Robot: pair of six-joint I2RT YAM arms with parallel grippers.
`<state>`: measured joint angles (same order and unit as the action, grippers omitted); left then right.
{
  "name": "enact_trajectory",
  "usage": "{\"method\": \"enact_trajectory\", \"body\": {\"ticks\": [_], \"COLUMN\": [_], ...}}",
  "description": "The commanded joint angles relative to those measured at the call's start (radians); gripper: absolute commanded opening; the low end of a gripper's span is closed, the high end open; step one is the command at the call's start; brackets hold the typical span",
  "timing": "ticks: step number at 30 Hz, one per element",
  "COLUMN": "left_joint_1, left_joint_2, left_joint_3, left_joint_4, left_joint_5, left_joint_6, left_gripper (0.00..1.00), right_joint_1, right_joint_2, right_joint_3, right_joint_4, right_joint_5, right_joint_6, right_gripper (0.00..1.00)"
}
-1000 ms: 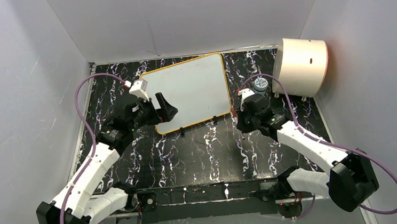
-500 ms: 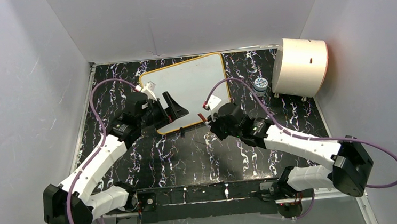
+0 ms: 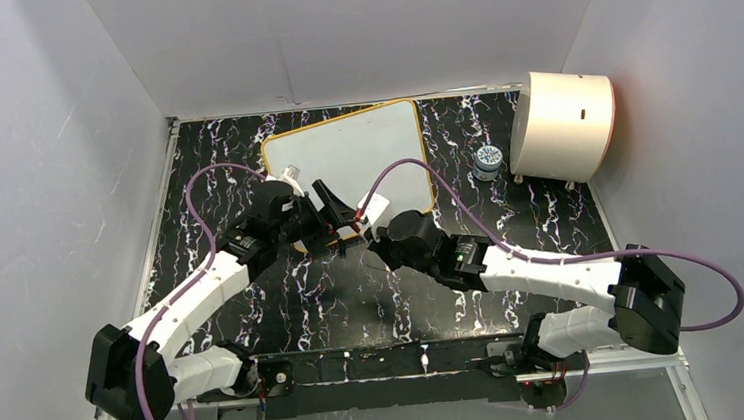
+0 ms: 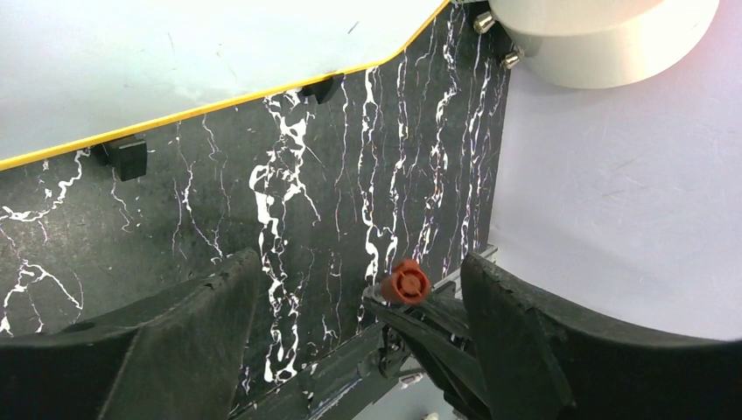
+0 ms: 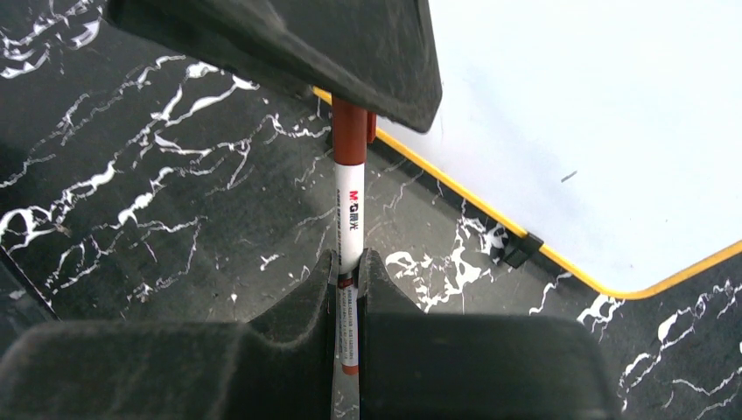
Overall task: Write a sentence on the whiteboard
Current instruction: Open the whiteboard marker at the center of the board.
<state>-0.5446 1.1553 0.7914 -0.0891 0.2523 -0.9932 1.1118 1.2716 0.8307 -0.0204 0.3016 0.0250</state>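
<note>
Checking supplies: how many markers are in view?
1: the marker, clamped in the right gripper, its cap inside the open left gripper, beside the whiteboard's edge. Others may be hidden.

Both arms were of like build. The left arm (image 3: 180, 310), at seven o'clock in the overhead view, had white shell links, black joint housings and a bulky black shoulder block (image 3: 121, 380). The right arm (image 3: 554, 274), at five o'clock, had the same white links and a matching black block (image 3: 648, 301). A purple cable (image 3: 189, 196) looped from the left wrist down to its shoulder. A second purple cable (image 3: 410, 163) arched over the right arm. A small white block (image 3: 378, 209) sat on the right wrist. Both bases were bolted to a black rail (image 3: 400, 360) at six o'clock. The fingers (image 4: 175, 350) were matte black, wedge-shaped and rough-surfaced.
</note>
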Motion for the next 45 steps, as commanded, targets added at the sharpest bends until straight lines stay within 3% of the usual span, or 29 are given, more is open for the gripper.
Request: {"method": "enact_trajectory", "body": {"ticks": [1, 4, 8, 12, 18, 22, 26, 34, 40, 45], "left_joint_1": [-0.010, -0.017, -0.020, -0.021, -0.021, -0.021, -0.021, -0.011, -0.011, -0.011], "left_joint_2": [0.005, 0.010, 0.012, 0.008, -0.007, -0.028, -0.083, -0.153, -0.203, -0.206], "left_joint_3": [-0.007, -0.001, -0.005, -0.009, -0.027, -0.037, -0.087, -0.200, -0.266, -0.316], "left_joint_4": [0.052, 0.060, 0.065, 0.070, 0.084, 0.123, 0.170, 0.319, 0.418, 0.523], "left_joint_5": [-0.032, -0.030, -0.019, -0.011, -0.022, -0.018, -0.042, -0.043, -0.065, -0.069], "left_joint_6": [-0.036, -0.033, -0.040, -0.052, -0.075, -0.093, -0.137, -0.293, -0.389, -0.464], "left_gripper": [0.76, 0.67, 0.47, 0.36, 0.00, 0.00, 0.00, 0.00, 0.00, 0.00], "right_joint_1": [0.026, 0.033, 0.035, 0.036, 0.035, 0.036, 0.026, -0.083, -0.189, -0.233], "right_joint_2": [0.016, 0.031, 0.039, 0.054, 0.051, 0.027, 0.000, -0.145, -0.257, -0.274], "right_joint_3": [0.033, 0.031, 0.011, 0.003, -0.007, -0.040, -0.050, -0.145, -0.280, -0.340], "right_joint_4": [0.122, 0.134, 0.169, 0.195, 0.217, 0.245, 0.235, 0.347, 0.533, 0.628], "right_joint_5": [0.042, 0.056, 0.096, 0.125, 0.110, 0.084, 0.023, -0.188, -0.324, -0.345], "right_joint_6": [-0.013, -0.013, -0.012, -0.006, 0.007, 0.062, 0.106, 0.280, 0.473, 0.582], "right_gripper": [0.00, 0.00, 0.00, 0.00, 0.00, 0.03, 0.24, 0.55, 0.61, 0.62]}}
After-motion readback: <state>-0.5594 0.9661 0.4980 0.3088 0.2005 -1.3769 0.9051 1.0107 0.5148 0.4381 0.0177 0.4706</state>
